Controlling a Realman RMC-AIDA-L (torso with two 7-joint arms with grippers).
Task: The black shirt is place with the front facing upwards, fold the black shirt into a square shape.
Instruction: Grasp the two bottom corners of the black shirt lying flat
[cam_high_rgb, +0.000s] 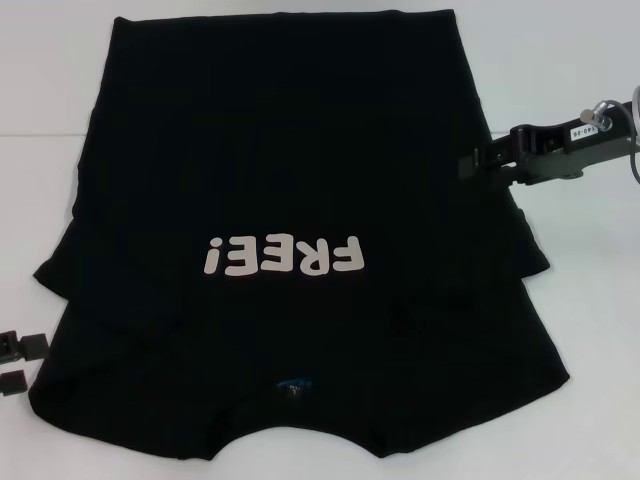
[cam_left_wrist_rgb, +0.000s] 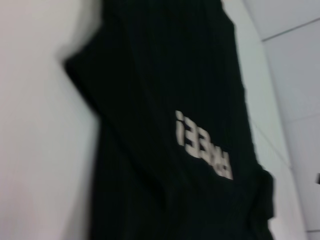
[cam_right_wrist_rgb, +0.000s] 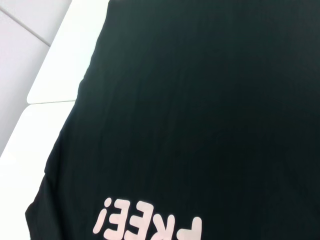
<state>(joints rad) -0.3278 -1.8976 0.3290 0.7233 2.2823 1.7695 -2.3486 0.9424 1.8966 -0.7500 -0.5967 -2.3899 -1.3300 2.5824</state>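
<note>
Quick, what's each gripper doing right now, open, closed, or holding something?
Left gripper: open, empty, beside the large black cloth T-shirt near its collar end.
Right gripper: at the shirt's right edge; empty, but whether open or closed cannot be told.

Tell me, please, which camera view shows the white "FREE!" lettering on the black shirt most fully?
The head view: the whole "FREE!" lettering sits unobstructed, mid-chest on the black shirt. The left wrist view shows the lettering complete but slanted and blurred. The right wrist view cuts the lettering off at the frame edge.
</note>
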